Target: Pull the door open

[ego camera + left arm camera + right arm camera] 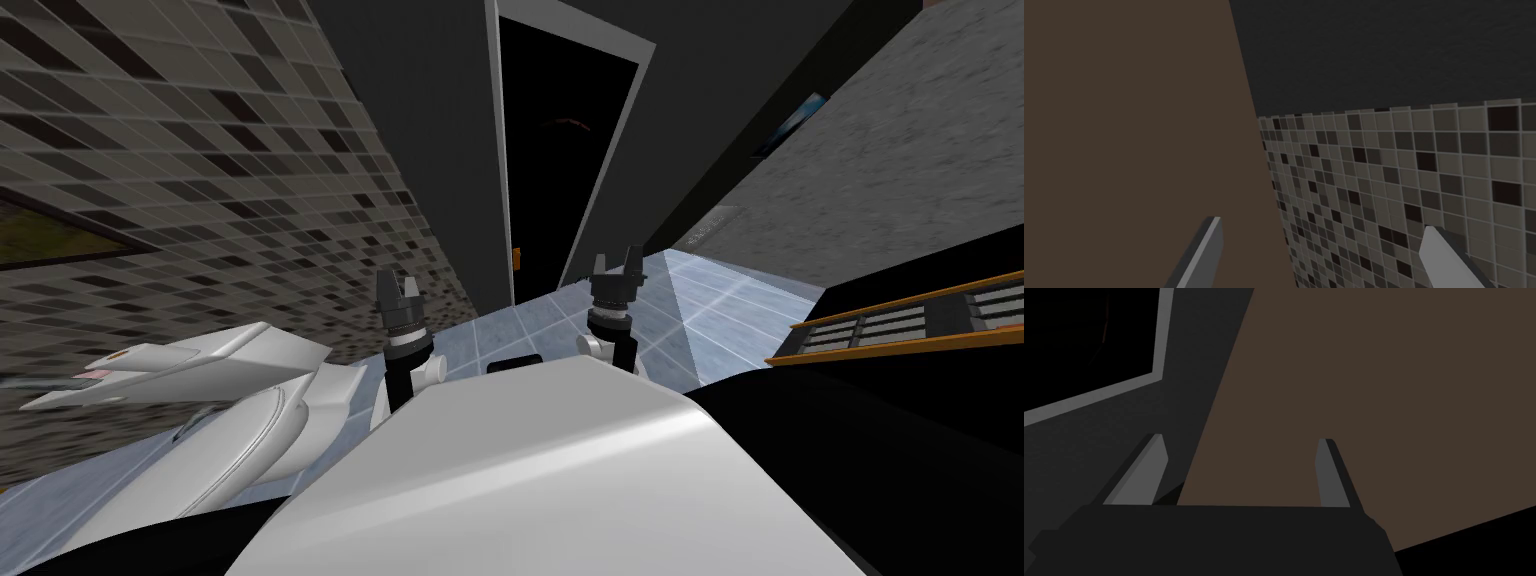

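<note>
Two grippers are up in front of me, both clear of everything. The left gripper (397, 281) hangs beside the mosaic tile wall (200, 150), its fingers (1204, 250) spread wide with nothing between them. Its wrist view looks along a flat brown surface (1124, 125) that meets the tiling. The right gripper (617, 258) sits over the pale blue floor (700, 300), its fingers (1141, 473) parted too and holding nothing. And the door (560, 150): straight ahead, beyond and between the two grippers, a near-black panel in a light grey frame (1162, 333) (shut or ajar, I cannot tell). A small orange fitting (517, 257) marks its left edge, well apart from both grippers. A white fixture (200, 420) sits close on my left.
</note>
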Motion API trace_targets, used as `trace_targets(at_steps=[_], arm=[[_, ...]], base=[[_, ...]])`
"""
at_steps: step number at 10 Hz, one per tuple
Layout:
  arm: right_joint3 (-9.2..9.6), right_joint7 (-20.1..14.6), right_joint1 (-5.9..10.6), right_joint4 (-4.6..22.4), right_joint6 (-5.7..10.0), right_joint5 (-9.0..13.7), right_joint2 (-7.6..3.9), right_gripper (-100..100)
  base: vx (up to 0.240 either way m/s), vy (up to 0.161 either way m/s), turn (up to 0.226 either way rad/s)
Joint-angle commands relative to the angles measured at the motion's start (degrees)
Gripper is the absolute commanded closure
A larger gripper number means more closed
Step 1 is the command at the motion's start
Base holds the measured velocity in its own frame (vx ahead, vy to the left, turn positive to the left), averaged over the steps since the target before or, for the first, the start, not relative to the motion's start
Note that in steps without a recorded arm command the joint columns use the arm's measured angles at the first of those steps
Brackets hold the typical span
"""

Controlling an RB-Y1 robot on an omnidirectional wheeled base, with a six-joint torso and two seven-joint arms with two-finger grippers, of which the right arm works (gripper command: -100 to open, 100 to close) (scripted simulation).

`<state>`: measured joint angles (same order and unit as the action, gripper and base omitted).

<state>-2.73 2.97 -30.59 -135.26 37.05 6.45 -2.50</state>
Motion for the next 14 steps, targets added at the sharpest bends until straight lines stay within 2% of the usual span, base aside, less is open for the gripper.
trace_targets(at_steps=[1, 3, 9, 14], arm=[[-0.10, 1.10, 0.60, 1.62, -0.21, -0.98, -0.50, -100], [-0.26, 2.98, 1.63, 4.40, -0.57, -2.65, -1.31, -100], [-0.62, 7.13, 3.89, 10.51, -1.37, -6.34, -3.01, -100], [-1.00, 11.58, 6.32, 17.06, -2.22, -10.30, -4.77, -100]], base=[[0.055, 0.006, 0.025], [0.134, 0.013, 0.017], [0.094, 0.008, 0.015], [0.099, 0.006, 0.019]])
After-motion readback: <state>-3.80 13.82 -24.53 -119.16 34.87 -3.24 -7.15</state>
